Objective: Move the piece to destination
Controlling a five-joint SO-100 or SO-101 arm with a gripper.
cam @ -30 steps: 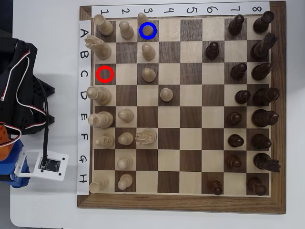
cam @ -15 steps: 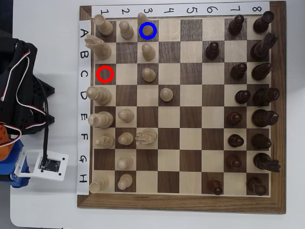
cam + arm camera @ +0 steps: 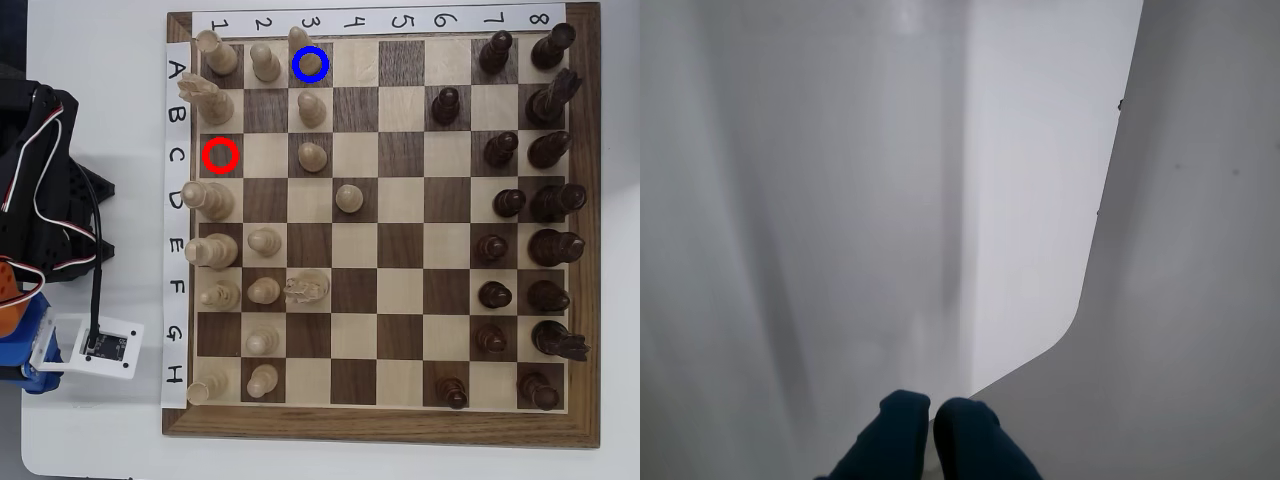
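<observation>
Resting folded at the left of the chessboard [image 3: 380, 425], the arm holds nothing.

In the overhead view the red ring [image 3: 220, 155] marks an empty dark square; right of it the piece [image 3: 307, 55] stands on the destination [image 3: 311, 64], inside the blue ring. In the wrist view the gripper [image 3: 932, 425] shows dark blue fingertips [image 3: 895, 425] pressed together over white table [image 3: 1200, 300].

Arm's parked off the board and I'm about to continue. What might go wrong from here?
1. The piece appears to stand on the blue-ringed square already, so another grasp may only topple it.
2. The pawn beside it and the pawn below it crowd it and could get clipped.
3. The wrist view shows only blank white surface past the shut gripper, so it gives no close guidance.
</observation>
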